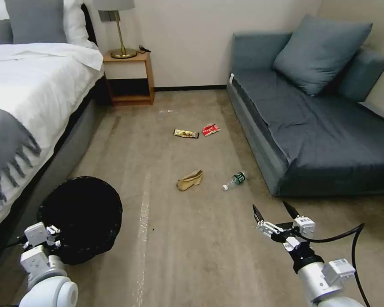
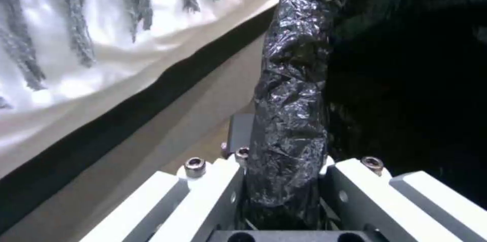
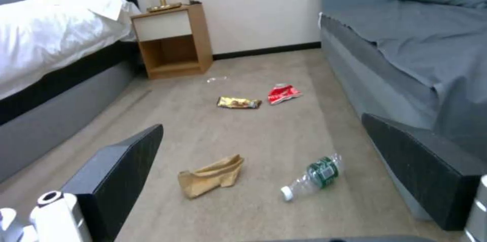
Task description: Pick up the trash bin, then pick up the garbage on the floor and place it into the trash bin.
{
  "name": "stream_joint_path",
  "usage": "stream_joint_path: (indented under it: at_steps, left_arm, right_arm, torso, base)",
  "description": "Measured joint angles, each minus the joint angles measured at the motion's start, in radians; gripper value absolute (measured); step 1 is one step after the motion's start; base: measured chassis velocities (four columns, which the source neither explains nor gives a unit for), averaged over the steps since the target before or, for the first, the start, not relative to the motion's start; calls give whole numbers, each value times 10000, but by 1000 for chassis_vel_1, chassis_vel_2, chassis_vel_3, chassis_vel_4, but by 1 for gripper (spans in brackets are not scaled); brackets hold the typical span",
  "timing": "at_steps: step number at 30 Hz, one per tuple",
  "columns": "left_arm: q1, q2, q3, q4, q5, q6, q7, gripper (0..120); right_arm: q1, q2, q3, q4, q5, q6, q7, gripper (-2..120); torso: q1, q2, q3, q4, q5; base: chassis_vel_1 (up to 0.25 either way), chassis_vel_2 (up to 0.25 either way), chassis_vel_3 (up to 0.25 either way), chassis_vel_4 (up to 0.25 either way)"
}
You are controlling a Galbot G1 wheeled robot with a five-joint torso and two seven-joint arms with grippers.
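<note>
The trash bin [image 1: 83, 215], lined with a crinkly black bag, is at the lower left beside the bed. My left gripper [image 1: 51, 236] is shut on its rim, and the left wrist view shows the bagged rim [image 2: 292, 93] pinched between the jaws of the left gripper [image 2: 284, 150]. The garbage lies on the carpet ahead: a crumpled brown paper bag [image 1: 190, 179] [image 3: 210, 175], a clear bottle with a green label [image 1: 235, 180] [image 3: 314, 175], a gold-brown wrapper [image 1: 186, 134] [image 3: 238, 102] and a red-white wrapper [image 1: 210, 129] [image 3: 283, 93]. My right gripper [image 1: 275, 213] [image 3: 262, 124] hangs open above the floor, short of the bottle.
A bed [image 1: 25, 98] with a grey fringed throw runs along the left. A grey sofa [image 1: 328, 128] fills the right side. A wooden nightstand [image 1: 130, 76] with a brass lamp stands at the back wall. Open carpet lies between bed and sofa.
</note>
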Motion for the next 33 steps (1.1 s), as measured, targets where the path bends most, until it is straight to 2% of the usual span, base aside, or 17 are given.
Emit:
stream_joint_path:
  at_steps: [9,33]
  left_arm:
    - [6,42,-38,326,-7,-227,15,4]
    - [12,44,22,556,36,-462,20,4]
  right_arm:
    - [-89,131,-34,-64,-131,128,-36,100]
    - [-219,214,-44,-141,-288,376,-137,100]
  torso:
    - [-1,0,-1,1,1]
    - [-1,0,0,1,1]
  base:
    - [-95,110,97,-94]
    - [-109,101,111,-109]
